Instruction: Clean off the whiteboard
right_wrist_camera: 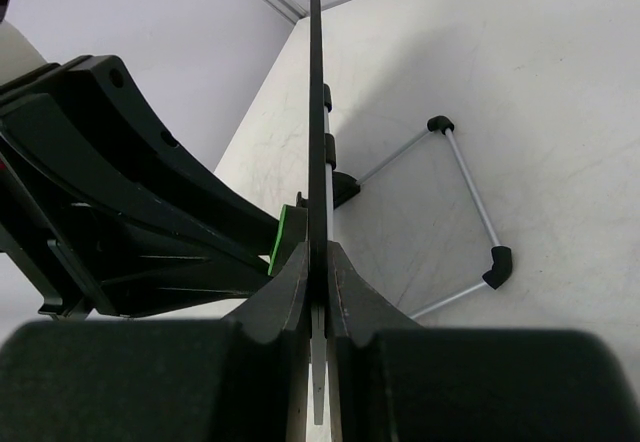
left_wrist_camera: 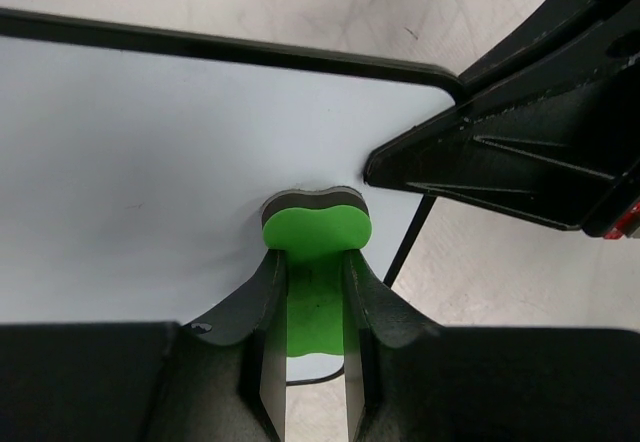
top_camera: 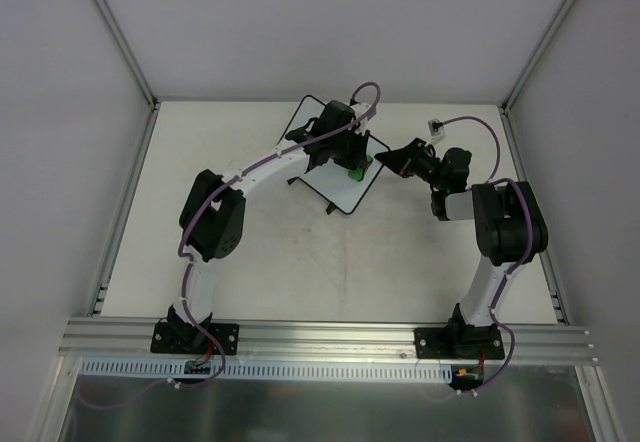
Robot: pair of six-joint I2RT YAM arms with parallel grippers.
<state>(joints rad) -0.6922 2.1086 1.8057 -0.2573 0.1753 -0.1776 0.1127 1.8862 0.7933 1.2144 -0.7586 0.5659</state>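
Flat white rectangular whiteboard (top_camera: 345, 190) with thin black frame and rounded corners sits far-centre on the pale worktop (top_camera: 260, 262), turned diamond-wise in the top view. It is raised on a thin wire stand with black corner caps (right_wrist_camera: 498, 262) behind it. Board face (left_wrist_camera: 130, 162) looks plain white, with one tiny faint speck left of centre. Left tool (top_camera: 354, 162) is over the board's right part. Its fingers are clamped on a small green eraser block with a dark pad (left_wrist_camera: 316, 228), and the pad is pressed flat on the board face near its right corner. Right tool (top_camera: 385, 159) is at the board's right edge, both fingers pinched on the frame. The right wrist view shows the board edge-on (right_wrist_camera: 315, 82) between them. The two tools are close beside each other at that corner.
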